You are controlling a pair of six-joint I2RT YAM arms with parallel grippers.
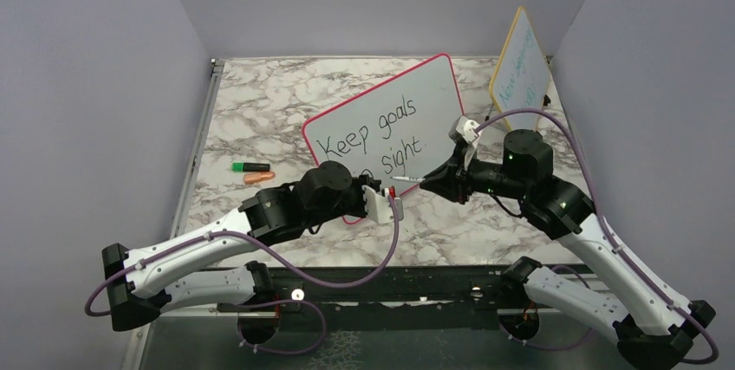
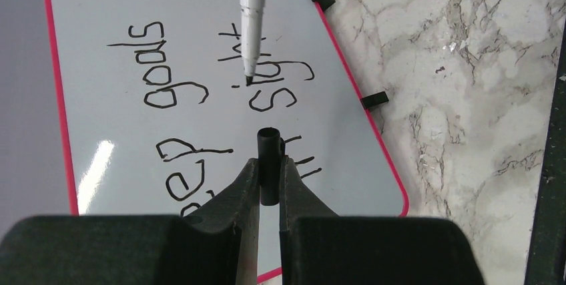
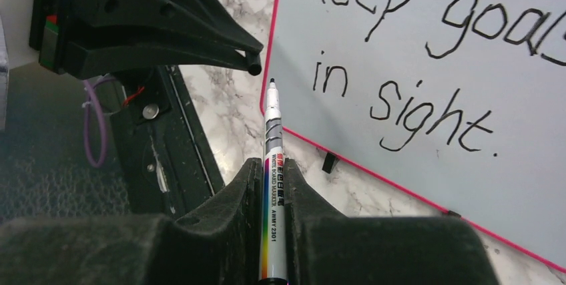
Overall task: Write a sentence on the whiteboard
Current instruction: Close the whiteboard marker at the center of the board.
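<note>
1. The whiteboard (image 1: 381,119), with its thin pink-red frame, is lying askew in the middle of the marble bench (image 1: 251,119). In the top view its long edges are running up toward 2 o'clock.
2. The sentence (image 1: 374,138) is showing on it in black handwriting in two lines, "Keep goals" over "in sight.", with the full stop in place.
3. The right end effector (image 3: 273,168) is reaching in from 3 o'clock with its fingers clamped on an uncapped whiteboard marker (image 3: 272,131).
4. The marker's black tip is pointing toward 9 o'clock and sitting by the board's 6 o'clock edge, clear of the written words. Whether it is touching the board cannot be told.
5. The left end effector (image 2: 269,165) is coming in from 7 o'clock and pinching a black marker cap (image 2: 268,143) between its closed fingers. The cap's open mouth is facing the marker tip, and the two are sitting near each other but apart.
6. Small black feet (image 2: 374,100) are sticking out from the board's frame onto the bench.
7. A green marker (image 1: 251,166) and a small orange object (image 1: 259,178) are lying just beside each other at 9 o'clock from the board, apart from it.
8. A yellow-framed board (image 1: 520,62) with teal writing is standing at 2 o'clock, near the right wall.
</note>
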